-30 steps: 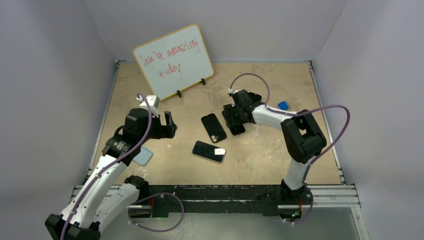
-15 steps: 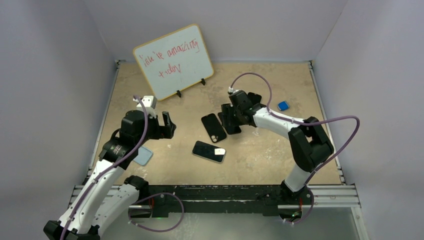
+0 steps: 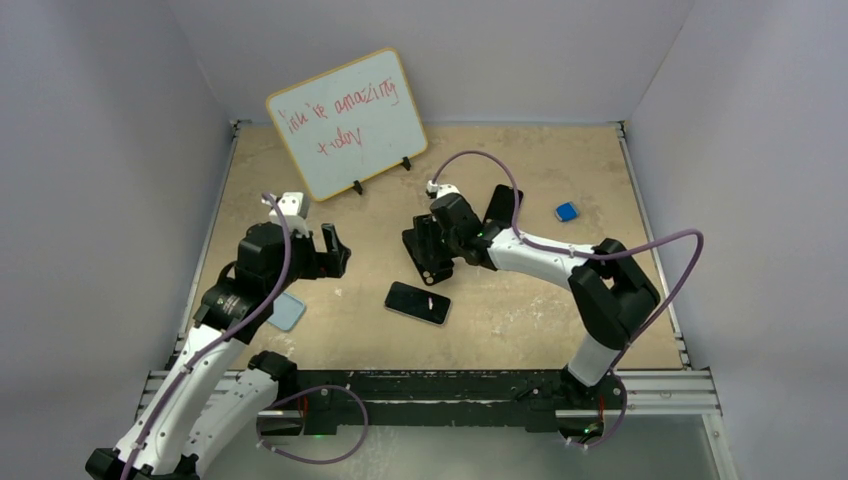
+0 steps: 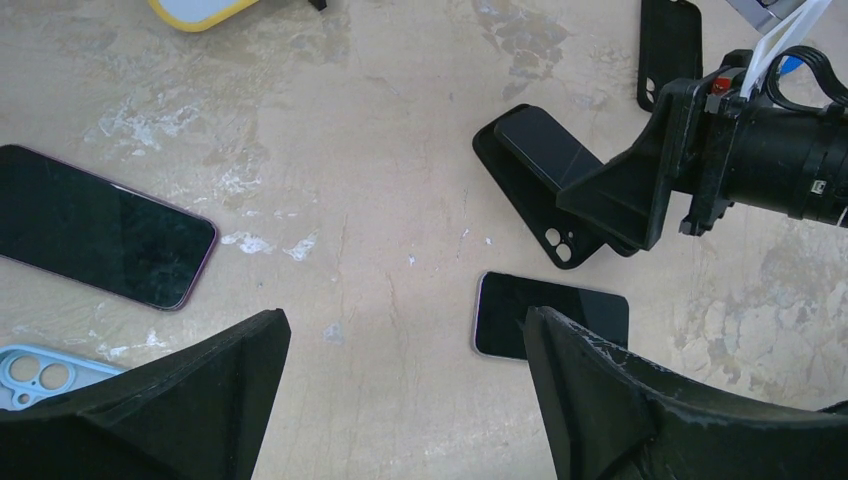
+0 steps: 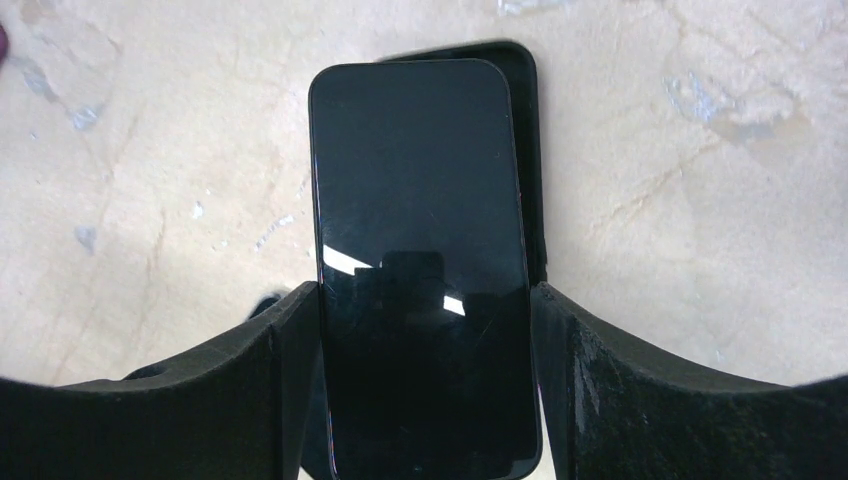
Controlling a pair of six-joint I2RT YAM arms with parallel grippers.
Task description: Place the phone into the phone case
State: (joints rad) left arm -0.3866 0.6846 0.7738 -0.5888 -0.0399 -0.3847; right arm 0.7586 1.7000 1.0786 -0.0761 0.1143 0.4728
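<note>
The right arm has swung across the bench (image 3: 520,300) from the 3 o'clock side toward the middle. Its end effector (image 3: 432,248) now sits over the black phone case (image 4: 556,246) instead of beside it. It is clamped on the long edges of a black phone (image 5: 420,270), screen up. That puts the task at the seating step, as I read it: the phone is at the case but not in it.

The left arm has barely shifted. It hovers at about 9 o'clock with its end effector (image 4: 405,330) spread wide and nothing between the fingers.

As for the containers, the wrist view shows the black case lying flat on the bench under the held phone. A strip of it peeks out past the phone's far end and one long side, so the two look slightly out of line. Whether the phone touches the case yet I cannot tell.

A second black case (image 3: 500,205) lies at about 1 o'clock and looks empty. A light blue case (image 4: 40,365) at 8 o'clock is also empty, half hidden by the left arm.

A spare phone (image 3: 418,302) lies loose toward 6 o'clock, just clear of the black case.
</note>
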